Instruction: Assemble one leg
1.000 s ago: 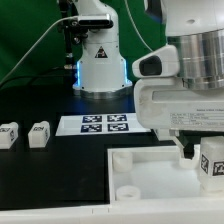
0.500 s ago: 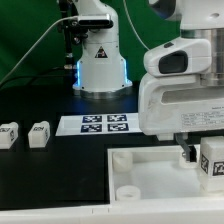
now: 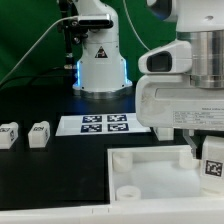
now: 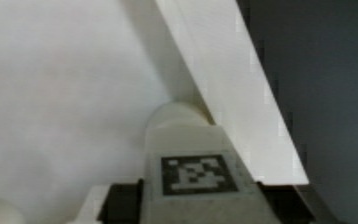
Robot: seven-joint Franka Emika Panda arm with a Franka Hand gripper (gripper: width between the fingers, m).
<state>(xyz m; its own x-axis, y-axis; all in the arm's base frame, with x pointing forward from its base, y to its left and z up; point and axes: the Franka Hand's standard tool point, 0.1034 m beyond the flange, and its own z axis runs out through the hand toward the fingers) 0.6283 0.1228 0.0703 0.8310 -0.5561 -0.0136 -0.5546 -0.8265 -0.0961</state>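
Observation:
My gripper (image 3: 206,156) is at the exterior view's right, over the near right corner of the large white tray (image 3: 150,172). It is shut on a leg (image 3: 213,160), a small white block with a black-and-white marker. In the wrist view the leg (image 4: 197,160) sits between my dark fingers (image 4: 133,204), pointing at the tray's rim wall (image 4: 220,70). I cannot tell whether the leg's tip touches the tray. Two more legs (image 3: 9,135) (image 3: 39,134) lie loose on the black table at the left.
The marker board (image 3: 105,125) lies flat behind the tray. The arm's white base (image 3: 98,65) stands at the back. The arm's bulky wrist housing (image 3: 185,90) hangs over the tray's right side.
The arm's upper housing has turned a little over the tray. My gripper has closed on the leg at the same corner. The loose legs have not moved.

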